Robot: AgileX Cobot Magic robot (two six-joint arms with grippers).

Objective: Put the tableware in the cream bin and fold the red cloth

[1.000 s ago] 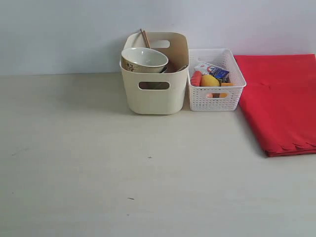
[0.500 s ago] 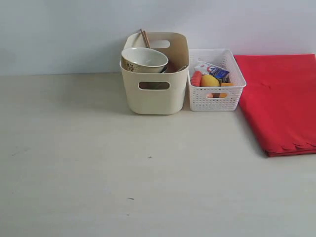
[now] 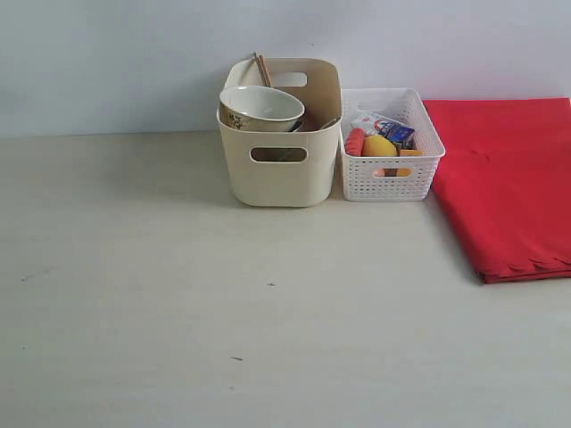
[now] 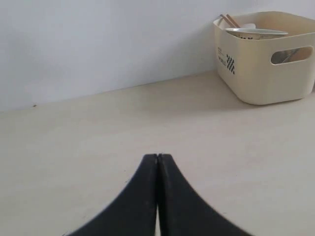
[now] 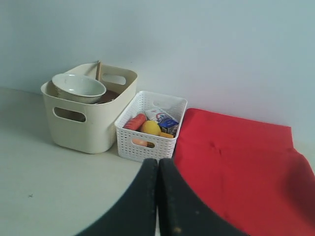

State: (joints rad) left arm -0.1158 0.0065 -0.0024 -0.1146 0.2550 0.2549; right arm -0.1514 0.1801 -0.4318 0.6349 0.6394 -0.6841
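The cream bin (image 3: pixel 279 174) stands at the back of the table with tableware in it: a white patterned bowl (image 3: pixel 260 108) on top and wooden chopsticks (image 3: pixel 261 69) sticking up behind. The same bin (image 4: pixel 266 69) (image 5: pixel 88 123) shows in both wrist views. The red cloth (image 3: pixel 510 183) (image 5: pixel 241 167) lies folded flat at the right, scalloped edge toward the front. My left gripper (image 4: pixel 157 157) is shut on nothing above bare table, far from the bin. My right gripper (image 5: pixel 157 161) is shut and empty, in front of the basket and cloth. Neither gripper appears in the exterior view.
A low white perforated basket (image 3: pixel 391 178) (image 5: pixel 147 142) sits between the bin and the cloth. It holds a lemon (image 3: pixel 378 145), a red sausage (image 3: pixel 355 141) and a small blue-white carton (image 3: pixel 385 127). A pale wall (image 3: pixel 134 53) runs behind everything.
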